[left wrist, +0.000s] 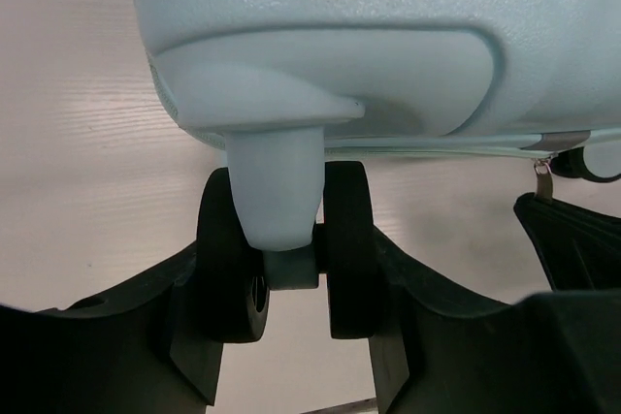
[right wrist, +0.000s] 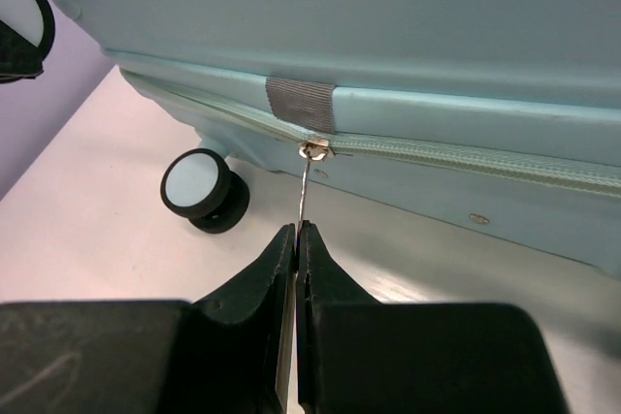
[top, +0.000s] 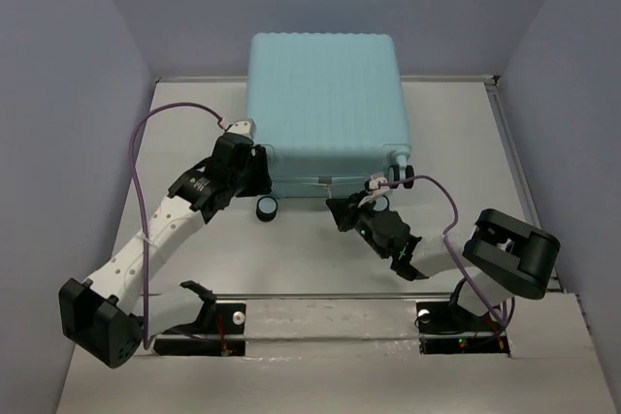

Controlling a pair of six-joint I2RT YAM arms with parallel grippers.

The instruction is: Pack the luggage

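The luggage (top: 325,109) is a pale aqua ribbed hard-shell suitcase, lying flat and closed at the back middle. My left gripper (top: 256,168) is at its near left corner. In the left wrist view the gripper (left wrist: 291,273) is closed around a black twin caster wheel (left wrist: 347,249), one finger on each side. My right gripper (top: 341,208) is at the near edge. In the right wrist view the gripper (right wrist: 297,232) is shut on the thin metal zipper pull (right wrist: 306,186), which hangs from the slider beside a grey fabric tab (right wrist: 300,104).
Another caster wheel (top: 267,208) rests on the table below the left corner, and it also shows in the right wrist view (right wrist: 199,189). Two more wheels (top: 403,176) sit at the right corner. Purple walls enclose the table. Cables loop off both arms.
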